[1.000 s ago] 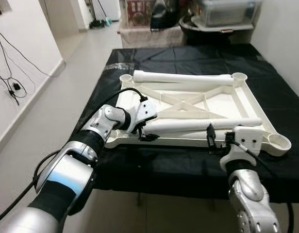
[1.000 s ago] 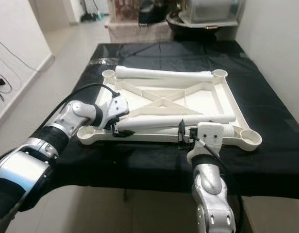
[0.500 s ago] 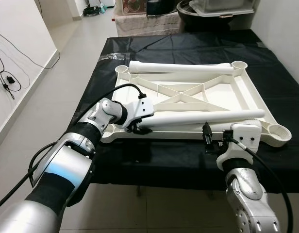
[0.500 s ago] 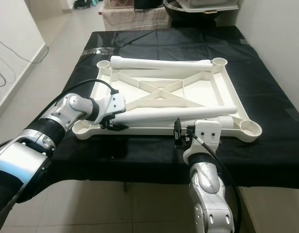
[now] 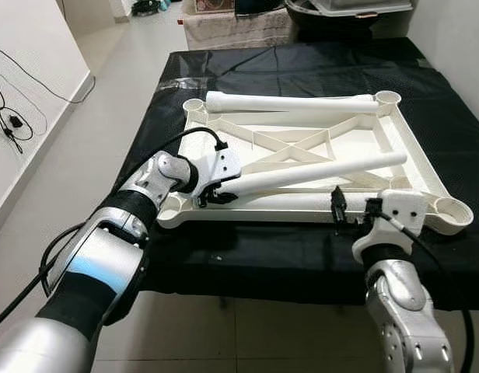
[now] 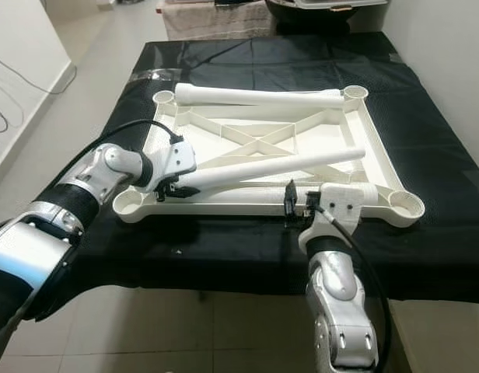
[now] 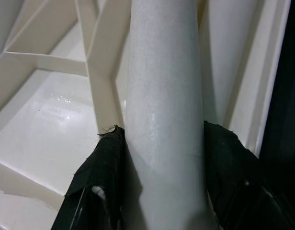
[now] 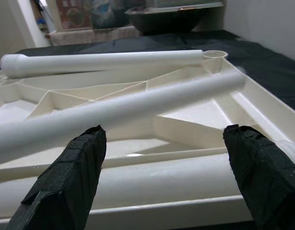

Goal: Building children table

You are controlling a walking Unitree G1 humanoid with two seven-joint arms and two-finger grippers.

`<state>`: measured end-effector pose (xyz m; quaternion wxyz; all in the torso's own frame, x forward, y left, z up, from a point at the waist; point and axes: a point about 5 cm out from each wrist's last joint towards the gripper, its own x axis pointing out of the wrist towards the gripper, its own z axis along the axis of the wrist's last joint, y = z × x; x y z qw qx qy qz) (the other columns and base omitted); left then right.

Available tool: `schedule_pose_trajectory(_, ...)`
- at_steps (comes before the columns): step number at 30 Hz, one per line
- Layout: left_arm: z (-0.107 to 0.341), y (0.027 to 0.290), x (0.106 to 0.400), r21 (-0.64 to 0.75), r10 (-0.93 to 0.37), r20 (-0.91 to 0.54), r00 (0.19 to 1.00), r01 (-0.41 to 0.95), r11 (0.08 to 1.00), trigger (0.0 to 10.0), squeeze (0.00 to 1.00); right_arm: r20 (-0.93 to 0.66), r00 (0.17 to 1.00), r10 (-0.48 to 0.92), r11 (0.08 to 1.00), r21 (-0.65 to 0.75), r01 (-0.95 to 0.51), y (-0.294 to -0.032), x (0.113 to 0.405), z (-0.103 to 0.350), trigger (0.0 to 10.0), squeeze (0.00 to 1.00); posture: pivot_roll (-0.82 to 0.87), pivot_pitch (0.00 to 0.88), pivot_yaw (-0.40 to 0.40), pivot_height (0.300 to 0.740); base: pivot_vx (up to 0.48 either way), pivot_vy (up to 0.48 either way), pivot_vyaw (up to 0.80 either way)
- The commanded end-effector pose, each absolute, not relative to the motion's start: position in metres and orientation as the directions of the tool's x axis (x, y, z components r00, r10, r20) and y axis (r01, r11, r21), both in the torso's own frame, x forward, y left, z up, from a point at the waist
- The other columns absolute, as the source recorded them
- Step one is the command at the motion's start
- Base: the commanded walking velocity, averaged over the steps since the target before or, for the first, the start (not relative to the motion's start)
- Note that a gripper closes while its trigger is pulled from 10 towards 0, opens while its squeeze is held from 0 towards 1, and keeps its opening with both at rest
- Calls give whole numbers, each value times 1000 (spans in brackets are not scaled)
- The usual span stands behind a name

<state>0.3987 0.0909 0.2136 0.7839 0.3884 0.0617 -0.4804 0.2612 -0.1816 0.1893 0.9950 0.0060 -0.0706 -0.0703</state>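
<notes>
Early days, I'd say: left gripper [image 5: 211, 196] is pinching one leg [image 5: 317, 171] over the upside-down tabletop [image 5: 407, 151], right gripper [image 5: 350, 211] spread wide, no legs standing in corner sockets yet.

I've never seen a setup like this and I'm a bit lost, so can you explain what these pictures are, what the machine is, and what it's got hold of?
This is a humanoid robot with two silver arms, each ending in a gripper of two black fingers. The two wide pictures come from cameras on its head, looking down at a table covered in black cloth. The two close-ups come from cameras on its wrists, looking along each gripper's fingers.

On the cloth lies a white tabletop, upside down, its ribs showing. One table leg lies along its far edge, and another near leg lies along its near edge.

The left gripper is closed around one end of a third raised leg, lifting it at an angle across the tabletop. The right gripper hovers open at the near edge, holding nothing.
</notes>
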Motion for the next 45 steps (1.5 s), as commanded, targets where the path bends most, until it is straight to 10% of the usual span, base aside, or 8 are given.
schedule_pose_trajectory(1,196,92,395,499,-710,-482,514,827,260,0,0,133,984,-116,993,38,111,-178,263,188,10000,0,36,134,30,740,0,0,0)
schedule_pose_trajectory(4,202,84,395,482,-760,-352,546,802,353,0,0,182,981,-72,996,61,62,-173,263,196,10000,0,36,108,28,740,0,0,0)
schedule_pose_trajectory(5,204,80,395,463,-778,-287,559,792,399,10000,0,202,978,-54,997,67,41,-172,264,199,10000,0,35,95,22,740,0,0,0)
schedule_pose_trajectory(20,214,75,387,345,-769,111,630,701,624,10000,0,208,970,130,962,211,-174,-163,269,197,10000,0,31,12,-13,740,0,0,0)
schedule_pose_trajectory(21,203,73,378,331,-786,123,605,722,607,10000,0,206,959,195,931,270,-247,-159,268,194,10000,1000,32,1,-18,740,0,0,0)
schedule_pose_trajectory(29,176,61,347,303,-834,127,537,780,548,10000,0,209,916,343,858,327,-396,-147,266,190,10000,949,36,0,-25,740,0,0,0)
schedule_pose_trajectory(30,170,57,339,284,-840,125,528,792,540,10000,0,214,901,377,838,337,-430,-143,265,191,10000,0,35,0,-29,740,0,0,0)
schedule_pose_trajectory(45,154,40,300,222,-877,118,466,848,481,10000,0,196,871,451,784,379,-491,-136,266,186,10000,0,37,0,-24,740,0,0,0)
